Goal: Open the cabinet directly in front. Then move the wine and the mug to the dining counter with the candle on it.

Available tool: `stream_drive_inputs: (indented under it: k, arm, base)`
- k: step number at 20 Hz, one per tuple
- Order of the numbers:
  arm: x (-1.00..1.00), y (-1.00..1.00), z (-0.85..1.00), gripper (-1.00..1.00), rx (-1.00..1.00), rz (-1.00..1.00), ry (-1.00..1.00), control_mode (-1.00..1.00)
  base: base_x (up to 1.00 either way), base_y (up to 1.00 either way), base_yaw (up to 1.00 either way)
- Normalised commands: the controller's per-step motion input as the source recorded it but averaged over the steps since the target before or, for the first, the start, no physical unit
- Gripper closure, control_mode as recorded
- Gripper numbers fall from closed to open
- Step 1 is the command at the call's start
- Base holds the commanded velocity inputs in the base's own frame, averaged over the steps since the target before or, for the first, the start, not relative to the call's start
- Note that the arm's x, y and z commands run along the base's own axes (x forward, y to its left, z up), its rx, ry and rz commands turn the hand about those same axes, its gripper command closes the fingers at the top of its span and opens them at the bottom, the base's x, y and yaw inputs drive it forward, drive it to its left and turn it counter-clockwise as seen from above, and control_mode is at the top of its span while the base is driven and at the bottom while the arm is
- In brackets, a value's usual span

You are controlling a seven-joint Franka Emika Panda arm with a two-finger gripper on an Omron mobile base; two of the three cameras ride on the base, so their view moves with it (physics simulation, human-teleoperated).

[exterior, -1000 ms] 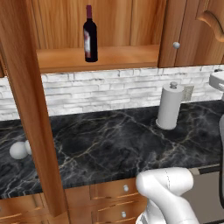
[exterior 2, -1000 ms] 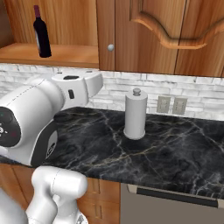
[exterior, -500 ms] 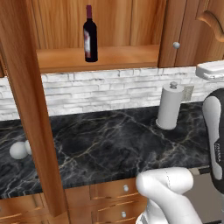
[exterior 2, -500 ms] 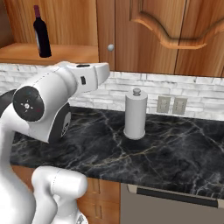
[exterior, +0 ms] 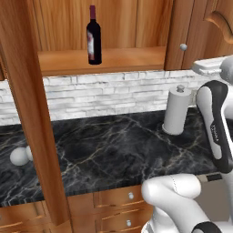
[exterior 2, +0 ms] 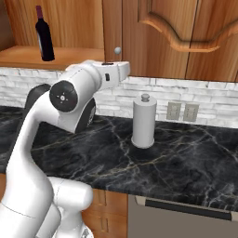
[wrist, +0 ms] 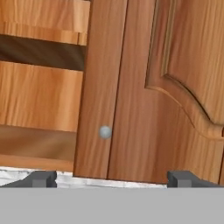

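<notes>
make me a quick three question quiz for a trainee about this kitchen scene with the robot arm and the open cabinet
1. True or false: the wine bottle stands upright on the open cabinet shelf.
2. What stands on the black counter below the closed cabinet door? A) paper towel roll B) kettle C) toaster
3. Are the gripper jaws apart or together?

Key:
1. True.
2. A, the paper towel roll.
3. Apart, pointing toward the round door knob.

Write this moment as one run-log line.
cabinet: left door open | wine: on shelf | gripper: open, facing closed door's knob | mug: on counter
</notes>
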Motion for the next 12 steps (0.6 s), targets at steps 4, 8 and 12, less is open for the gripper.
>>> stream_drive_inputs:
  k: [4, 8, 12]
  arm:
    - [0.18, 0.01, 0.0, -1.0, 0.0, 0.03, -0.01, -1.0]
    - [0.27, 0.01, 0.0, -1.0, 0.0, 0.1, 0.0, -1.0]
    - [0.43, 0.0, 0.0, -1.0, 0.0, 0.03, 0.0, -1.0]
  base:
    - [0.0, 0.0, 0.0]
    - [0.0, 0.0, 0.0]
    - [0.0, 0.0, 0.0]
